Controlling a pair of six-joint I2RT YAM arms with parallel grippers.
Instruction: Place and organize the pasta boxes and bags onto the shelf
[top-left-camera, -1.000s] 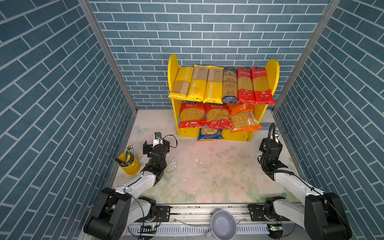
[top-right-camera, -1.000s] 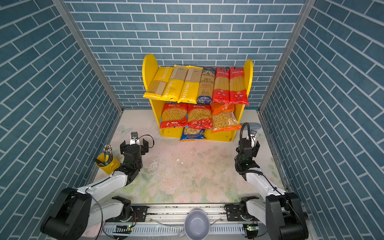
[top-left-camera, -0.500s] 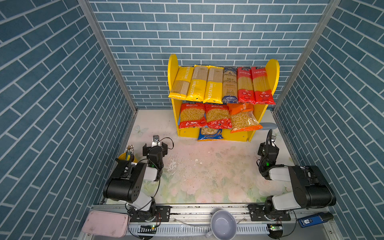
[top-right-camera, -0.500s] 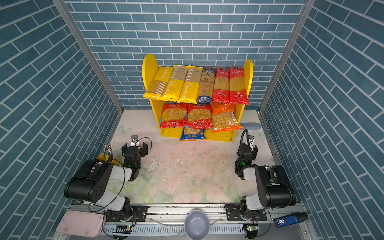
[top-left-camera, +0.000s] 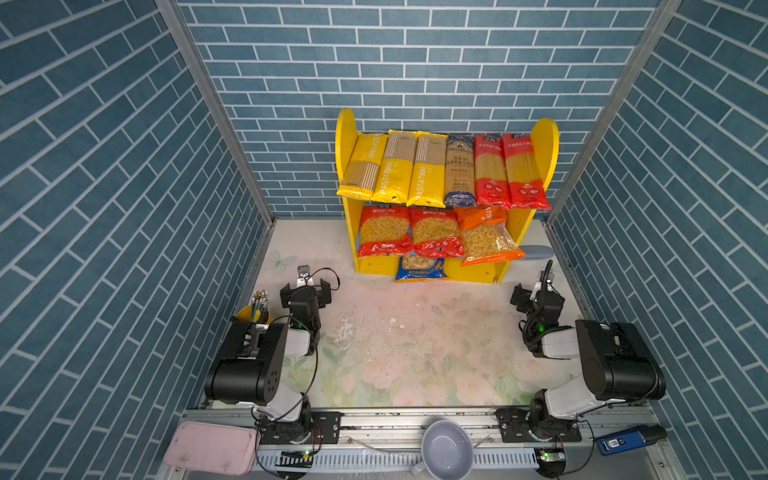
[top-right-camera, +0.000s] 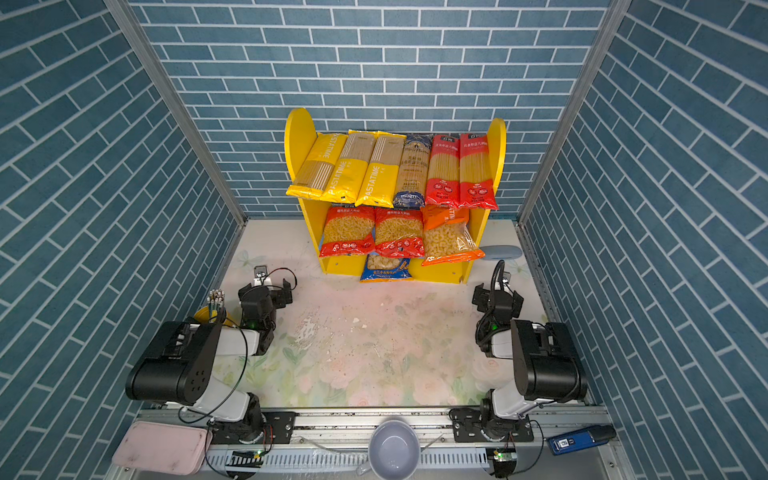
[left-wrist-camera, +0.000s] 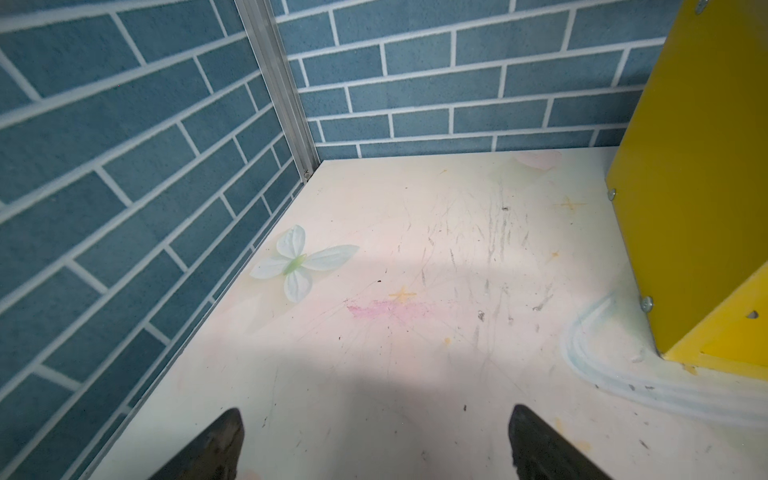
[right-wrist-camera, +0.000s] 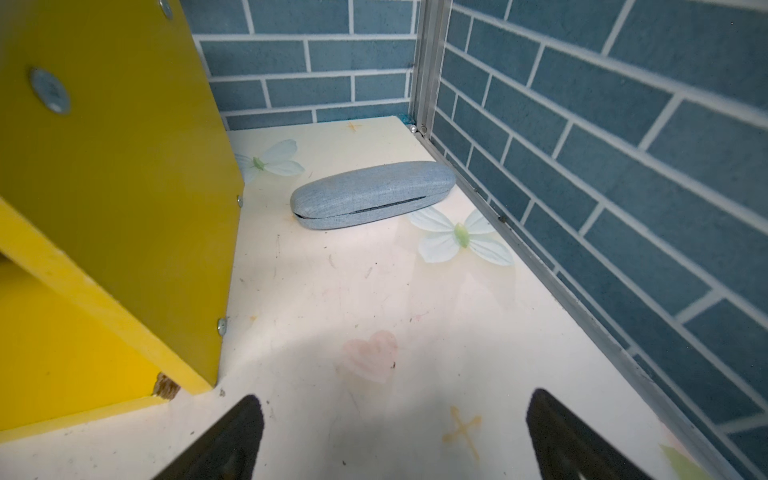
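Note:
The shelf (top-left-camera: 345, 137) (top-right-camera: 297, 137) stands at the back wall with yellow sides. Its upper tier carries three yellow spaghetti packs (top-left-camera: 392, 168), a dark-blue one (top-left-camera: 459, 170) and two red ones (top-left-camera: 509, 170). Below lean two red short-pasta bags (top-left-camera: 409, 232) and an orange bag (top-left-camera: 484, 239). A blue bag (top-left-camera: 419, 268) lies at the shelf's foot. My left gripper (top-left-camera: 305, 286) (left-wrist-camera: 375, 411) hovers open over bare table, left of the shelf's side (left-wrist-camera: 685, 187). The right gripper (top-left-camera: 536, 291) (right-wrist-camera: 395, 397) is open and empty, beside the shelf's right side (right-wrist-camera: 124, 166).
A light-blue glasses case (right-wrist-camera: 372, 193) (top-left-camera: 536, 252) lies right of the shelf by the wall. A yellow cup of pencils (top-left-camera: 257, 311) stands beside my left arm. Along the front rail sit a pink pouch (top-left-camera: 210, 446), a grey bowl (top-left-camera: 446, 446) and a blue device (top-left-camera: 627, 440).
Both arms have come down, their elbows moving away from the front rail, uncovering the pink pouch and blue device. The right gripper's jaws have spread wider. The pasta bags have not moved.

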